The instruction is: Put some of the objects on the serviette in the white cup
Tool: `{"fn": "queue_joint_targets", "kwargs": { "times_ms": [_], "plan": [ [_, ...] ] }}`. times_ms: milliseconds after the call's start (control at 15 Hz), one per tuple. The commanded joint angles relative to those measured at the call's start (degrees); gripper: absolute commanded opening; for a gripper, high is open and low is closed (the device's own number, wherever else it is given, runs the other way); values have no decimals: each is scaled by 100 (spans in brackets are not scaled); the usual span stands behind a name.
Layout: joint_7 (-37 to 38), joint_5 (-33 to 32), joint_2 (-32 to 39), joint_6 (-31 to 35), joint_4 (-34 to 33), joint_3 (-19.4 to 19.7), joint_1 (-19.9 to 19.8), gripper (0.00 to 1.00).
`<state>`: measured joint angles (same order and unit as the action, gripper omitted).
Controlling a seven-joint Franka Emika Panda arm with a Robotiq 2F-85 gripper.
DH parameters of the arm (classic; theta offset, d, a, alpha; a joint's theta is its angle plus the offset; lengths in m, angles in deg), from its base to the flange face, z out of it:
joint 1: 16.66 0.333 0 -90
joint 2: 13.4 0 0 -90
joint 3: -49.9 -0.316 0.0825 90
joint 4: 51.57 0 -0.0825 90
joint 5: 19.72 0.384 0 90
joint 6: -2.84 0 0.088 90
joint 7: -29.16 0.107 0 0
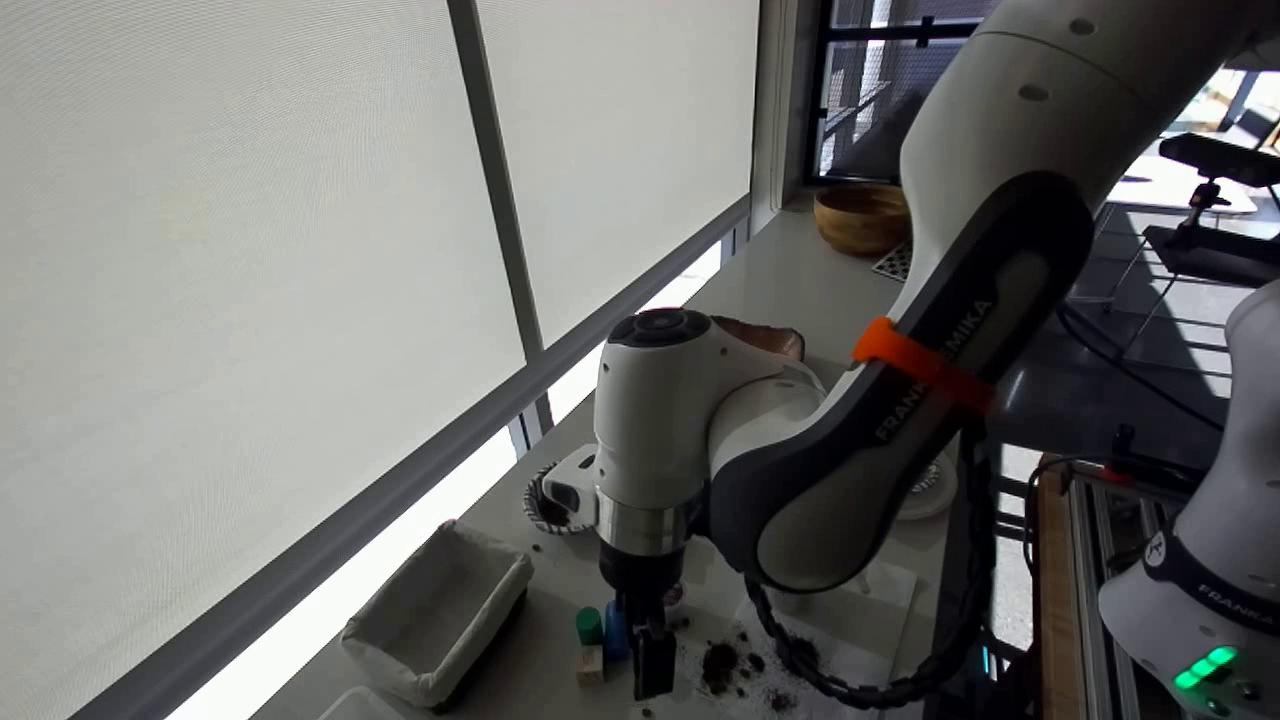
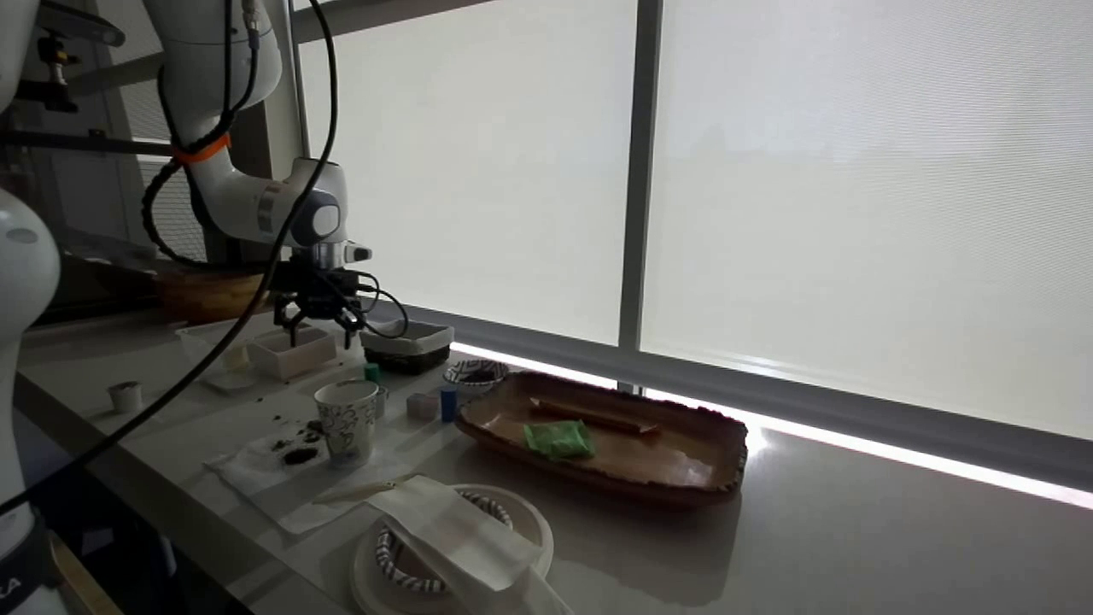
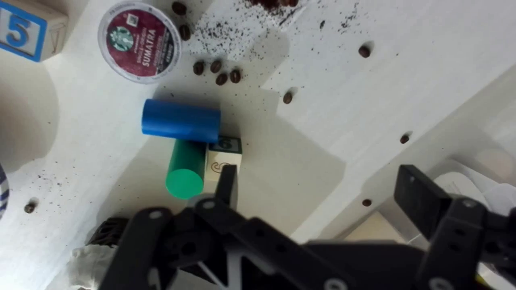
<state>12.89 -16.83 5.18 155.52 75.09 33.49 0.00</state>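
Observation:
In the wrist view my gripper stands wide open, its fingers well apart and nothing held between them. It hangs above the table in an exterior view. Dark coffee grounds lie on the white serviette. Several loose coffee beans are scattered below the wrist camera; whether these rest on the serviette or the bare table I cannot tell. Two white cups show in an exterior view: a small plain one near the table edge, and a larger paper one printed with dark swirls, beside the grounds.
Below the gripper are a blue cylinder, a green cylinder, a number block and a coffee pod. A lined basket and a patterned bowl stand nearby. A wooden tray holds a green packet.

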Motion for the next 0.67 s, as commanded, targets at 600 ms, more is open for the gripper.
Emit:
{"fn": "queue_joint_targets", "kwargs": {
  "times_ms": [600],
  "plan": [
    [344,-397,731,311,70,34,-195,100]
  ]
}}
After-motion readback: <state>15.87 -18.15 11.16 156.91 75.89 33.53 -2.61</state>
